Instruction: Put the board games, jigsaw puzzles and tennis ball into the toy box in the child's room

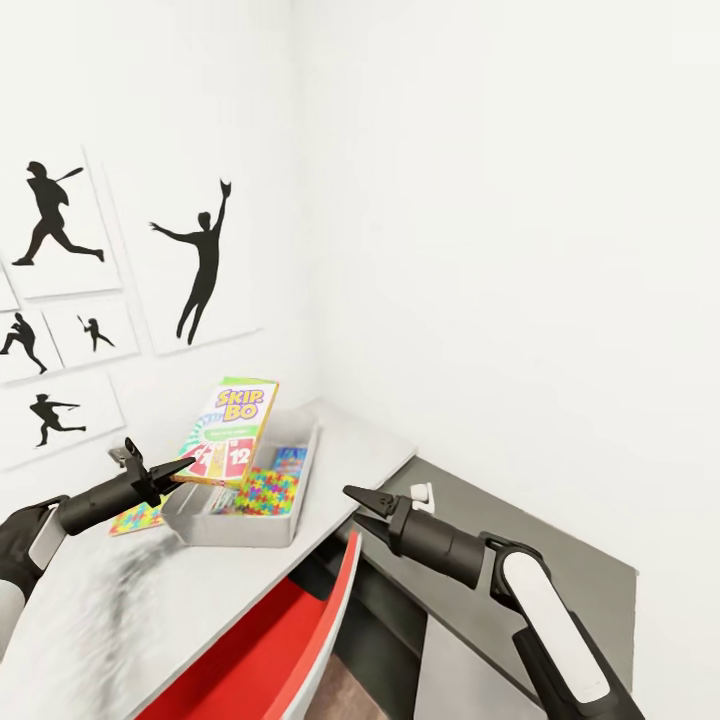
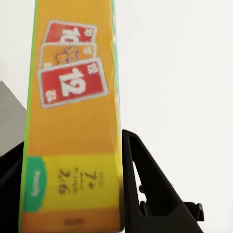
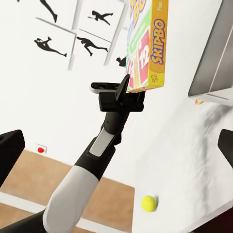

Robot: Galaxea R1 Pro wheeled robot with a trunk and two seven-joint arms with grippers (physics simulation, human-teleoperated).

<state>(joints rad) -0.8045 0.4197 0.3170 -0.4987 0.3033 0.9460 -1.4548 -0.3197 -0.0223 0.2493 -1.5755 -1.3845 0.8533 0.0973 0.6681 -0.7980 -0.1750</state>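
The left gripper (image 1: 186,466) is clamped on the flat orange, green-edged SKIP BO game box (image 1: 230,428), holding it tilted above the light grey plastic bin (image 1: 240,530) on the pale grey desk (image 1: 150,610), while the right gripper (image 1: 357,507) hangs parted and empty nearby.

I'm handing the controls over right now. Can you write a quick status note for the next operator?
Left gripper: shut on the SKIP BO board game, held tilted above the toy box.
Right gripper: open, empty, apart from the box.
Done: a jigsaw puzzle lies inside the toy box.
Left: release SKIP BO into the box; another puzzle lies on the table beside the box; the tennis ball is on the table.
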